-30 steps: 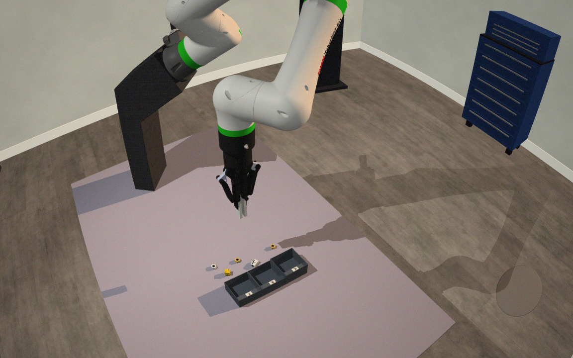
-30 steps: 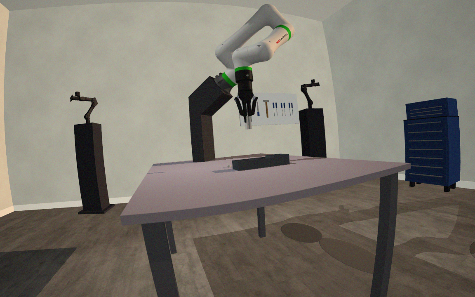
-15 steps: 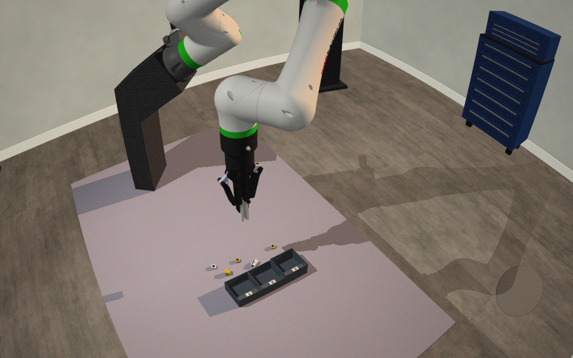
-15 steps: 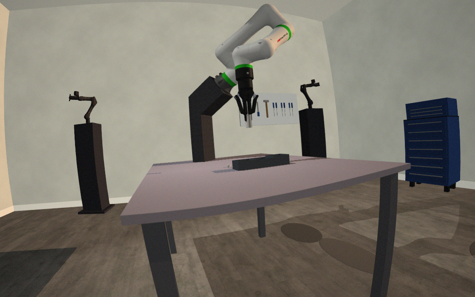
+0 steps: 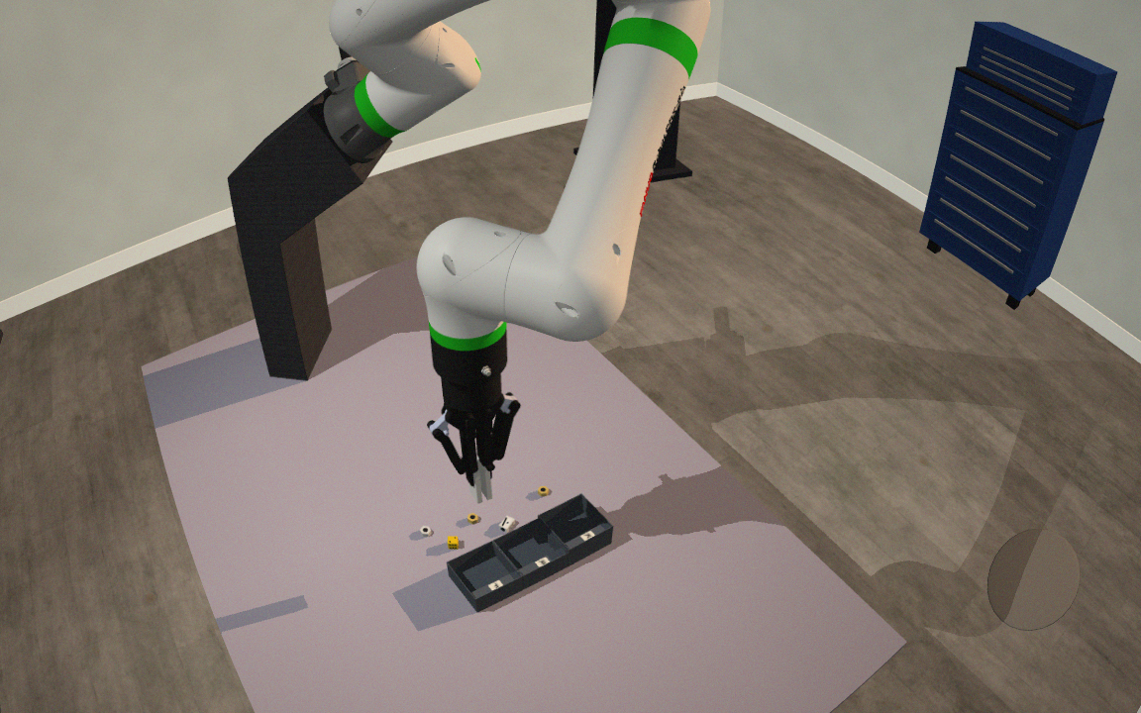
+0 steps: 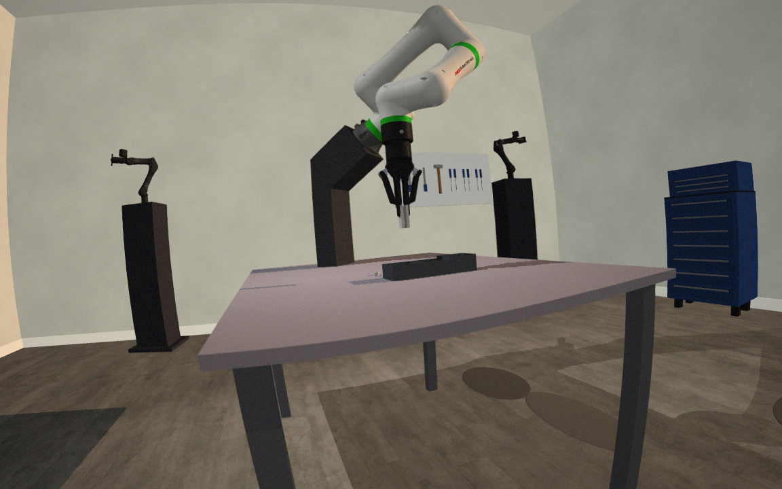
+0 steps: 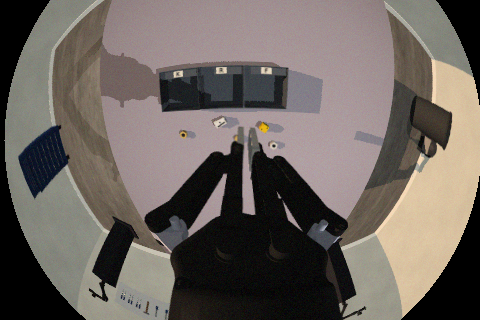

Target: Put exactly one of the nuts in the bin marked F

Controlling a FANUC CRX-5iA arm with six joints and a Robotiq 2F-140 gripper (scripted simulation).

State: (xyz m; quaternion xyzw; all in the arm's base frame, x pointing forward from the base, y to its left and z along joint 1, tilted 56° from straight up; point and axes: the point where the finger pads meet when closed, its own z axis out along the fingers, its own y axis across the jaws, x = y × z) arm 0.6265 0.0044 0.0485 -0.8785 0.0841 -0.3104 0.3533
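Observation:
My gripper is shut and empty. It hangs well above the table, over the small parts behind the bins. A black row of three bins stands on the table; its labels are too small to read. One brass nut lies behind the right end of the row. A second brass nut lies further left, mostly hidden behind my fingertips in the wrist view. A white nut lies leftmost.
A yellow cube and a small white block lie close to the bins' back wall. The robot's dark pedestal stands at the table's far end. A blue tool cabinet is far to the right.

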